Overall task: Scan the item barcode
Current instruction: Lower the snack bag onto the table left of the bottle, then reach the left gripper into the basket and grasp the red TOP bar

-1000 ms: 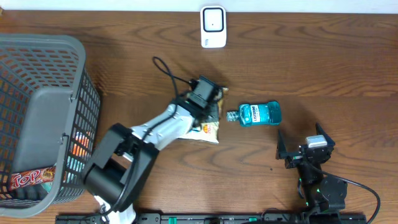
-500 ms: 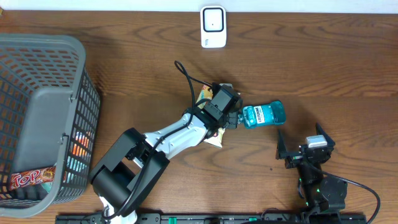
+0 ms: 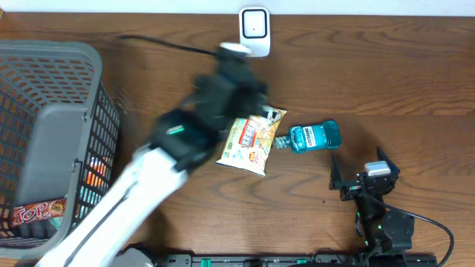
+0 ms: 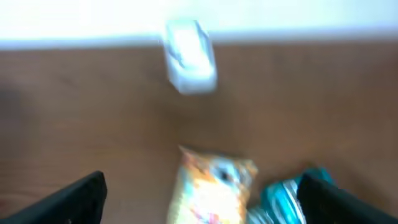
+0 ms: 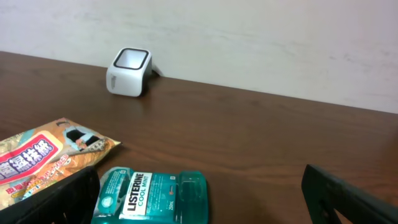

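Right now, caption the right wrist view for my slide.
A mouthwash bottle and snack bag lie on the table, white scanner beyond.

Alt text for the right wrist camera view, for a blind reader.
A teal Listerine mouthwash bottle lies on its side on a wooden table, a snack bag beside it. A white scanner stands farther back near the pale wall; dark claw fingers frame the lower corners.
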